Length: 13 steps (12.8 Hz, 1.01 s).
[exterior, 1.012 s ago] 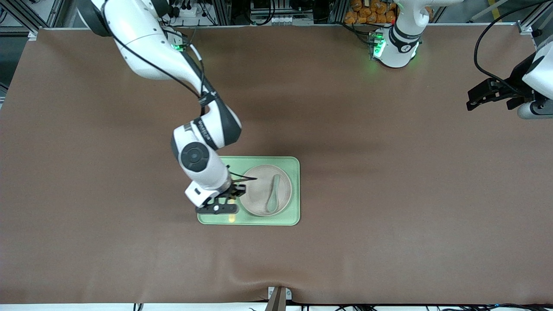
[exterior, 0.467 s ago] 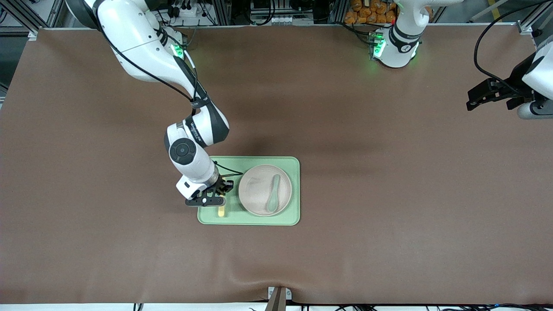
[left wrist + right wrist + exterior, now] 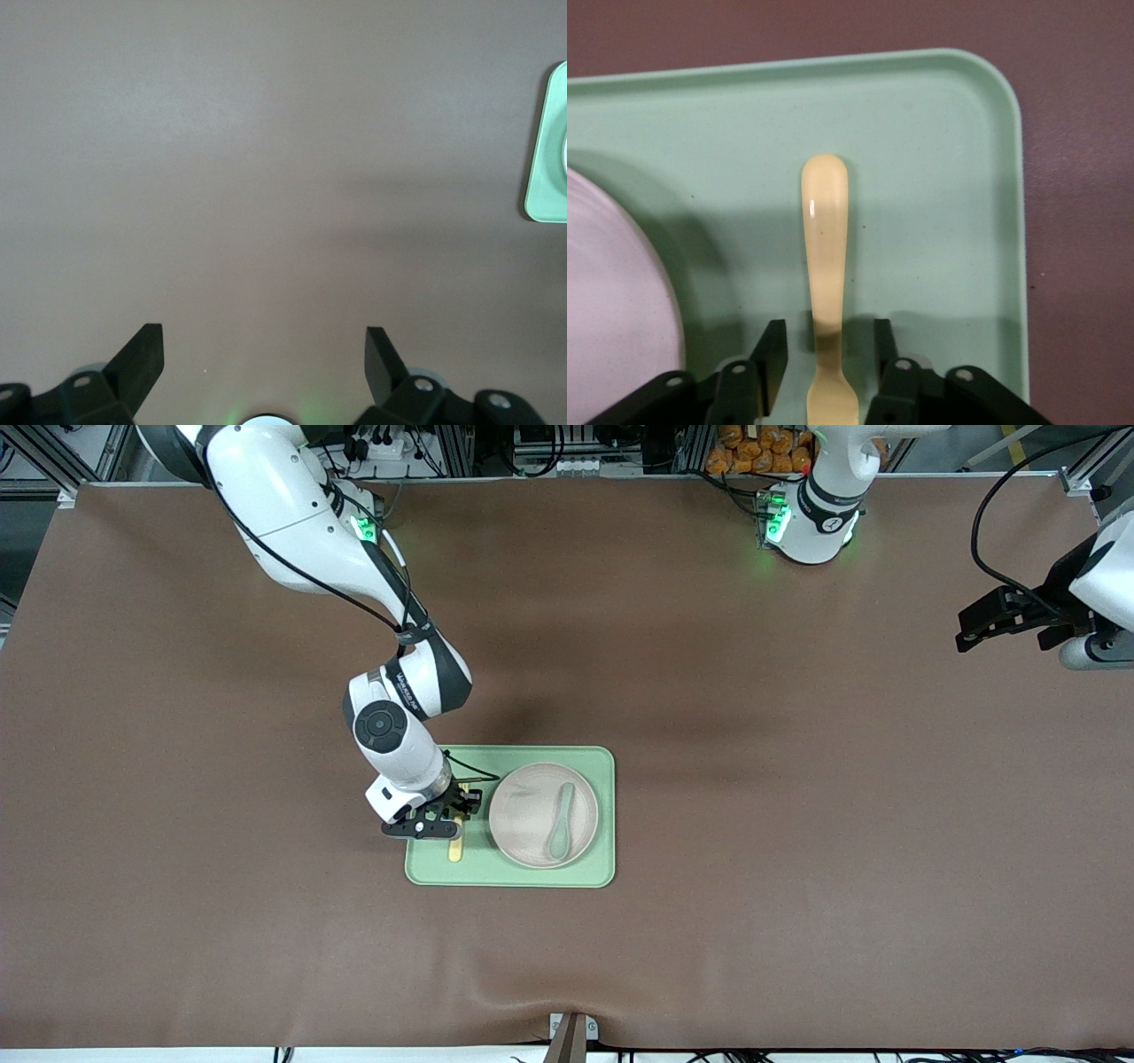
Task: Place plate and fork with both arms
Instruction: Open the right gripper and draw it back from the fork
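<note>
Two white robot arms at a brown tabletop. A rectangular light-green tray sits roughly mid-table, a bit toward the right arm's end.

On the tray: a small round beige-pink plate fills the half toward the left arm's end, w/ a grey-green spoon lying inside it. The pale yellow fork lies flat on the tray's bare green floor, beside the plate, near the tray's edge toward the right arm's end; handle end points at the tray's front-camera edge. In the right wrist view the fork lies clear of the plate rim, not touching it.

Right gripper is low over the tray, right above the fork. Its fingers stand parted, one on each side of the fork's neck w/ a visible gap on both sides, so no pinch.

Left gripper waits up over the tabletop's edge at the left arm's end, well apart from the tray. Its fingers are spread wide w/ nothing between them; only bare tabletop and a tray corner show below it.
</note>
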{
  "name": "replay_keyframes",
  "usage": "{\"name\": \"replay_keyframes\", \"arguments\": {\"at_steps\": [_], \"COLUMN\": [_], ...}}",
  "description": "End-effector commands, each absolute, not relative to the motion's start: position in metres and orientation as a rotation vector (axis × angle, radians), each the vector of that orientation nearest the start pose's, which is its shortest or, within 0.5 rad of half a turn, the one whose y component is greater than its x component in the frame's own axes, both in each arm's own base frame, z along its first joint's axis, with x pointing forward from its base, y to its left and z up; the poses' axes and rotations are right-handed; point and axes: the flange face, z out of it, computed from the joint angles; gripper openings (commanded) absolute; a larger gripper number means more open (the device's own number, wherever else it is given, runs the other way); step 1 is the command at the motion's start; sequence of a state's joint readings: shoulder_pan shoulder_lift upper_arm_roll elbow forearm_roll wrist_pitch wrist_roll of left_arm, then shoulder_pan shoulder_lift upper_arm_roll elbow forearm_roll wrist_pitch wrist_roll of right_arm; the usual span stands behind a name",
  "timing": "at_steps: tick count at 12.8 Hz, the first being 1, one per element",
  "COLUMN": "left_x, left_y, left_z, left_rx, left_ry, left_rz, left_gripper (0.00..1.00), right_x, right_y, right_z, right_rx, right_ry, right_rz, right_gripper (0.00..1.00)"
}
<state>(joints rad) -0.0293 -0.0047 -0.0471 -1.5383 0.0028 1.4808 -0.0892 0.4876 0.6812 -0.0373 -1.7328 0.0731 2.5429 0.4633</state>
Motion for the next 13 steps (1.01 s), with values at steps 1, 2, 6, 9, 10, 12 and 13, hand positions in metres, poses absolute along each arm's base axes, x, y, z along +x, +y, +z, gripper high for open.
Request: {"name": "replay_keyframes", "arguments": {"at_steps": [1, 2, 6, 9, 10, 12, 13], "left_x": [0.539, 0.54, 0.54, 0.54, 0.539, 0.539, 0.539], "left_y": [-0.04, -0.04, -0.04, -0.039, -0.039, -0.039, -0.039], "left_z": [0.636, 0.635, 0.635, 0.635, 0.636, 0.636, 0.636], "left_rx": [-3.118, -3.118, -3.118, -3.119, -3.118, -3.12, -3.118], "left_ry": [0.008, 0.008, 0.005, 0.006, 0.003, 0.003, 0.003], "left_rz": [0.077, 0.079, 0.079, 0.077, 0.074, 0.074, 0.074], "left_gripper": [1.0, 1.0, 1.0, 1.0, 1.0, 1.0, 1.0], "right_x": [0.621, 0.628, 0.655, 0.653, 0.653, 0.653, 0.653], "right_y": [0.283, 0.284, 0.239, 0.205, 0.184, 0.153, 0.136], "right_z": [0.254, 0.276, 0.355, 0.401, 0.41, 0.438, 0.443], "right_rx": [-3.064, -3.077, -3.052, -3.047, -3.042, -3.031, -3.032], "right_ry": [0.135, 0.134, 0.27, 0.324, 0.365, 0.352, 0.255], "right_rz": [-0.11, -0.056, 0.204, 0.303, 0.339, 0.304, 0.316], "right_gripper": [1.0, 1.0, 1.0, 1.0, 1.0, 1.0, 1.0]}}
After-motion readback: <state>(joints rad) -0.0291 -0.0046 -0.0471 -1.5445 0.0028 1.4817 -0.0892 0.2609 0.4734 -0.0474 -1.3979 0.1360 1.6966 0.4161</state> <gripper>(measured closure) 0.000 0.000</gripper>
